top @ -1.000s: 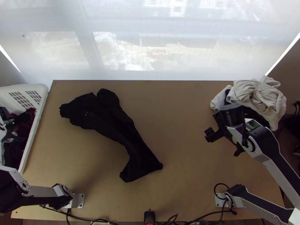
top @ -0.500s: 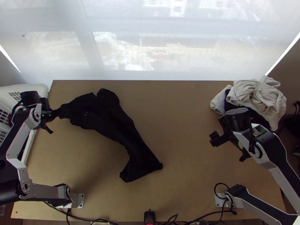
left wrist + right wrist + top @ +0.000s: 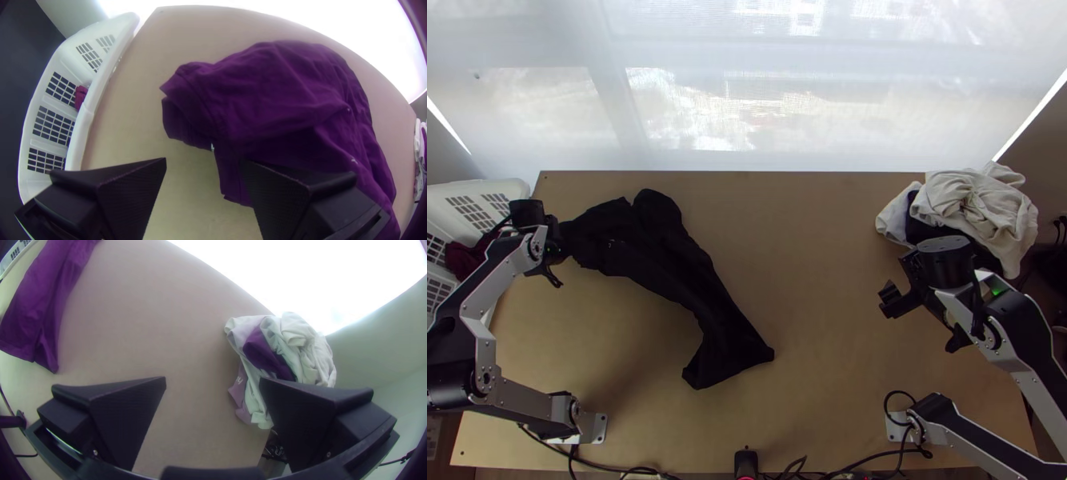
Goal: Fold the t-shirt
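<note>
Black left gripper [image 3: 205,161]: your jaws stand parted at the far-left end of the t-shirt [image 3: 667,264]; your right gripper [image 3: 213,379], also parted, sits farther off. From the left jaws, its long axis slants rightward, toward you, across the counter [image 3: 827,240], left of centre. Cloth dark, rumpled, bunched lengthwise; likely needs spreading first.

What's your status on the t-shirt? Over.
Left pincer open, at left end of black t-shirt. Right pincer open, near clothes pile. Shirt bunched, not spread flat. Pile clear of it.
</note>
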Controlling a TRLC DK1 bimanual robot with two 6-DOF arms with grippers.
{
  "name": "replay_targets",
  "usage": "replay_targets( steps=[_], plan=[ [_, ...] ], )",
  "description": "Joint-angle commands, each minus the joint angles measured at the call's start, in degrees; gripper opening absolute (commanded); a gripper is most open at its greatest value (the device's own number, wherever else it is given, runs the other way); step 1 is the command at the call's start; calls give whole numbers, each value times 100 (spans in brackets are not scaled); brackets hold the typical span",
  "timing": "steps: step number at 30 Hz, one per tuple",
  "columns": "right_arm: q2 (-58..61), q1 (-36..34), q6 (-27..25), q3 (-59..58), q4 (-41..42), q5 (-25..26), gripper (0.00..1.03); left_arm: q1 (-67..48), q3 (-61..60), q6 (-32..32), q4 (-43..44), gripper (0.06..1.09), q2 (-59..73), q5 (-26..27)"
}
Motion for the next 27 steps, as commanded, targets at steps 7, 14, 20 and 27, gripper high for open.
replay_targets(
  steps=[7, 14, 20, 27],
  plan=[
    [-35, 187, -85, -19, 39, 4, 98, -553, -77, -469, 199, 19, 108, -157],
    [44, 284, -85, -1, 180, 4, 98, -904, 125, -504, -162, 9, -182, -113],
    [88, 354, -76, 16, 303, -5, 98, -1062, 1048, -416, -926, 9, -692, 493],
    [422, 741, -50, 359, 461, -13, 98, -1941, 3061, -20, -1752, 9, -938, 757]
  ],
)
